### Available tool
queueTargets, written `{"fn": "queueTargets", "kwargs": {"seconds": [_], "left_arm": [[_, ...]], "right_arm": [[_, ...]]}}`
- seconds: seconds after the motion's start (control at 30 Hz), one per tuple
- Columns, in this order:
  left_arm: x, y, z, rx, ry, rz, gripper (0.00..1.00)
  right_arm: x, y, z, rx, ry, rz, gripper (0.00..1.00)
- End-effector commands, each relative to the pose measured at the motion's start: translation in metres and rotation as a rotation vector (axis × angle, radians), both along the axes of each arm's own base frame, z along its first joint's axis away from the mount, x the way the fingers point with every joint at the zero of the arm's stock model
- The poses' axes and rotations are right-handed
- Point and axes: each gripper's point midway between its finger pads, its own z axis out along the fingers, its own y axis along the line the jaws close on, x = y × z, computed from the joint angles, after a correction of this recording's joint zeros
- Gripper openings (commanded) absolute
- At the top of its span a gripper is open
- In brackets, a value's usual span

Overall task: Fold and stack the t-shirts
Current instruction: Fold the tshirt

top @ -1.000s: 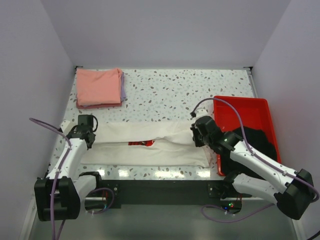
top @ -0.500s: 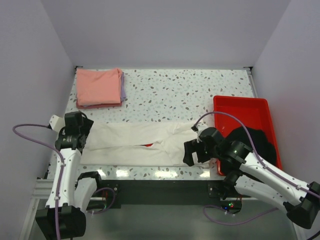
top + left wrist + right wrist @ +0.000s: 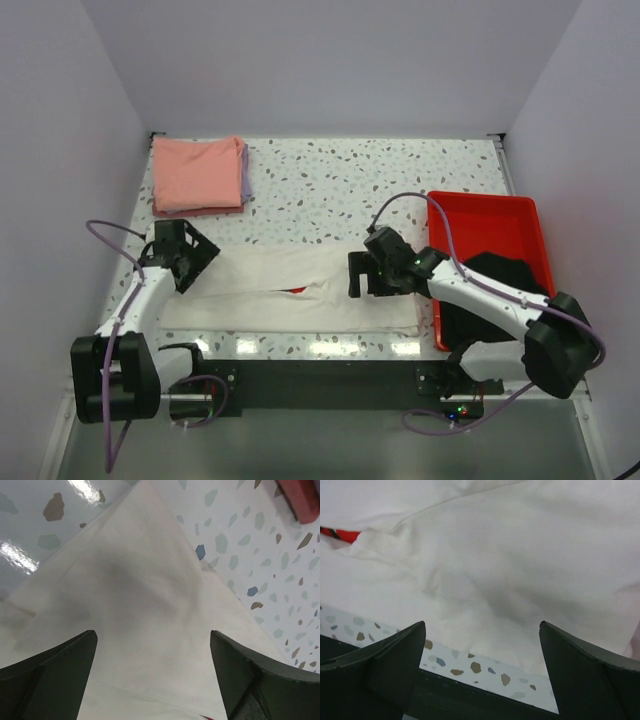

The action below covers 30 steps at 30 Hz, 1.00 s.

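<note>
The cream-white t-shirt (image 3: 300, 300) lies as a long folded strip near the table's front edge, a sliver of its red print (image 3: 293, 290) showing. My left gripper (image 3: 196, 262) hovers open over the strip's left end; the left wrist view shows only cloth (image 3: 140, 595) between the spread fingers (image 3: 55, 670). My right gripper (image 3: 360, 276) hangs open above the strip's right half, cloth (image 3: 510, 555) and the table's front edge beneath it. The salmon-pink t-shirt (image 3: 197, 175) sits folded at the back left on the lavender one (image 3: 246, 172).
A red tray (image 3: 500, 212) stands at the right with a dark garment (image 3: 505, 285) in it; the folded stack's corner (image 3: 300, 497) shows in the left wrist view. Speckled tabletop (image 3: 340, 190) lies between the stack and the strip. Walls close in on three sides.
Both grippers have opened and let go of the cream-white shirt. The left one swung out left and came back over the strip's end; the right one shifted left along the strip.
</note>
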Motion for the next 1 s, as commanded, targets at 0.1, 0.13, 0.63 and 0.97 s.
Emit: {"fn": "queueTargets", "kwargs": {"seconds": [0.1,0.13,0.63,0.97], "left_arm": [[0.013,-0.017,-0.026,0.007,0.026,-0.150,1.00],[0.012,-0.019,-0.031,-0.001,0.045,-0.157,1.00],[-0.014,-0.073,-0.064,-0.035,0.188,-0.269,1.00],[-0.091,-0.109,-0.069,-0.148,0.284,-0.249,1.00]], "right_arm": [[0.031,-0.006,-0.034,0.087,0.092,-0.190,0.99],[0.039,-0.013,-0.037,0.079,0.088,-0.206,0.99],[0.199,-0.018,-0.086,0.091,0.177,-0.158,0.99],[0.313,-0.002,-0.095,0.041,0.125,-0.128,0.99]]}}
